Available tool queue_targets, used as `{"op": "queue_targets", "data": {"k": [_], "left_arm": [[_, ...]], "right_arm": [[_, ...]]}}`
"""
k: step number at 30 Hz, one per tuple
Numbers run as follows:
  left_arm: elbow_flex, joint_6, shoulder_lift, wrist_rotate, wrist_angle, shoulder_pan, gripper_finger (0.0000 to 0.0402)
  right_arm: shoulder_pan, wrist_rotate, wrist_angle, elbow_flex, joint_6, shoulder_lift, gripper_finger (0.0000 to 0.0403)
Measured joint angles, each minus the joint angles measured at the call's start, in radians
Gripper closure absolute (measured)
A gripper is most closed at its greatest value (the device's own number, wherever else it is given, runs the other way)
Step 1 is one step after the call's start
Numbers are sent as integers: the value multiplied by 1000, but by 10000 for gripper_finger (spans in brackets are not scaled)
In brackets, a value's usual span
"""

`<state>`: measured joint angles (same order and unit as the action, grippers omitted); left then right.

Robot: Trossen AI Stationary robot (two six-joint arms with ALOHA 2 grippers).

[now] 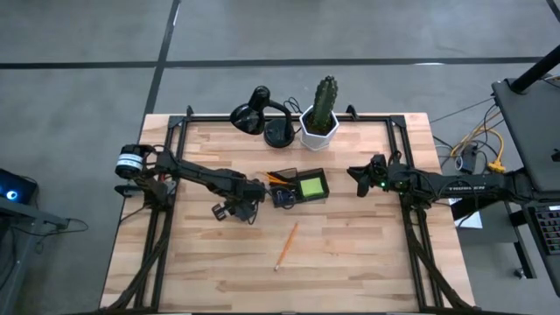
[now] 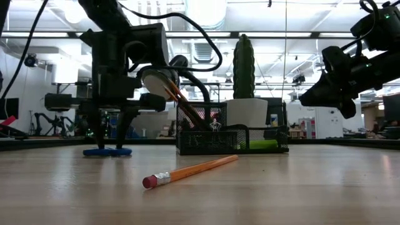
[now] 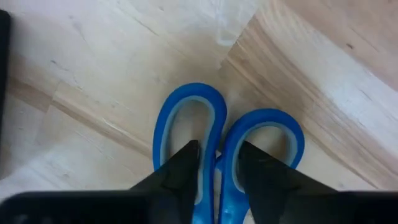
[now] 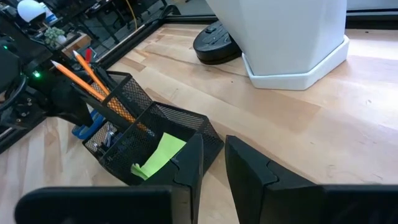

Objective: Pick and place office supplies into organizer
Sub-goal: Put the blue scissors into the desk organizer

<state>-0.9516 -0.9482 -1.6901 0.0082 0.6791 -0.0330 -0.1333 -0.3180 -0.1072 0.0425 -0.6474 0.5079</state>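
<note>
Scissors, blue plastic-handled (image 3: 227,146), flat on wooden table (image 1: 350,254) just left of black mesh organizer (image 1: 297,187); left gripper (image 3: 217,163) closing round handle bridge, grip unconfirmed. Risk: pinch slips, scissors pivot or drop. Right gripper (image 4: 214,165) hovers beside organizer, narrowly parted, empty.

We see a robotics lab: a butcher-block table (image 1: 350,254) on grey concrete floor (image 1: 79,52), other robot rigs and ceiling ducts (image 2: 206,47) in the hall behind.

Blue scissors (image 3: 227,146) — orange pencil (image 1: 286,245)
</note>
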Motion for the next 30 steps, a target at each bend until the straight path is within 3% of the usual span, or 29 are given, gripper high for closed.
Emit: {"op": "queue_targets", "data": {"k": [4, 12, 22, 30], "left_arm": [[1, 4, 0, 3, -11, -1, 343], [-2, 101, 2, 2, -17, 0, 343], [-19, 108, 55, 3, -11, 0, 343], [-38, 130, 119, 76, 18, -1, 343]], "right_arm": [[0, 0, 0, 0, 0, 0, 344], [0, 0, 0, 0, 3, 0, 344], [0, 0, 0, 0, 3, 0, 344], [0, 0, 0, 0, 0, 0, 344]]}}
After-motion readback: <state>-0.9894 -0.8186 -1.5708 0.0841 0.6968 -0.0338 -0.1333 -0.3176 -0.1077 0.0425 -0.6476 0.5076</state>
